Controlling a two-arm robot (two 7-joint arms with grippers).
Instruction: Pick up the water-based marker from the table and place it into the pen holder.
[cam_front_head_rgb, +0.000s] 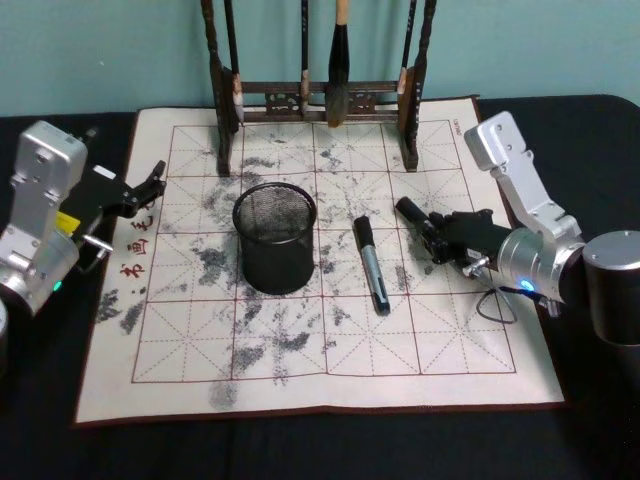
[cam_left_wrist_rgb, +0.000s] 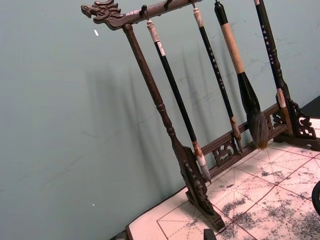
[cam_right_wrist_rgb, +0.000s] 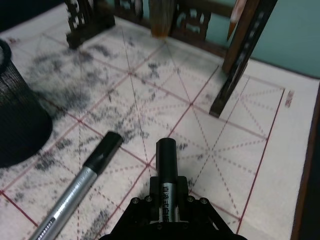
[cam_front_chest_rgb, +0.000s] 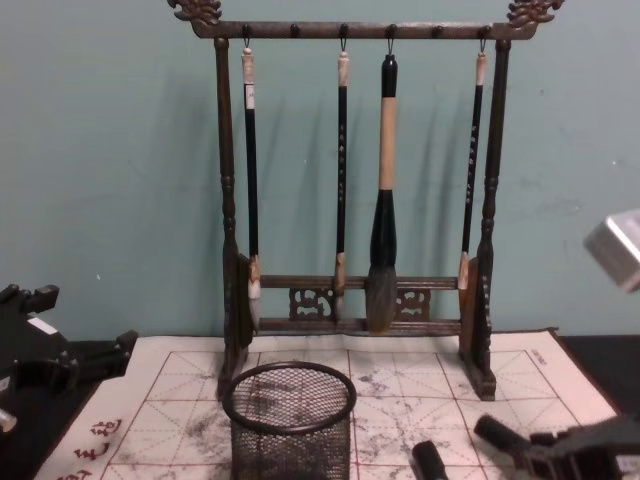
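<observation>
Pinching the water-based marker (cam_right_wrist_rgb: 167, 172) on its silver barrel behind the cap: right gripper (cam_right_wrist_rgb: 168, 196). Likely light, stiff, slick. Left gripper (cam_front_head_rgb: 143, 188) parked left.

left arm (cam_front_head_rgb: 40, 195) and right arm (cam_front_head_rgb: 525, 205): boxy silver-grey links. left gripper (cam_front_head_rgb: 152, 183) and right gripper (cam_front_head_rgb: 437, 240): black. a yellow label (cam_front_head_rgb: 66, 222) marks the left; a blue light (cam_front_head_rgb: 527, 289) and thin black cable (cam_front_head_rgb: 492, 308) the right.

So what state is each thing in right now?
Held marker: capped, clamped in the right pincer.
Loose marker: capped, lying flat on the mat.
Holder: upright, looks empty.
Brushes: hanging on the rack.
Left pincer: open, idle by the mat's left edge.
</observation>
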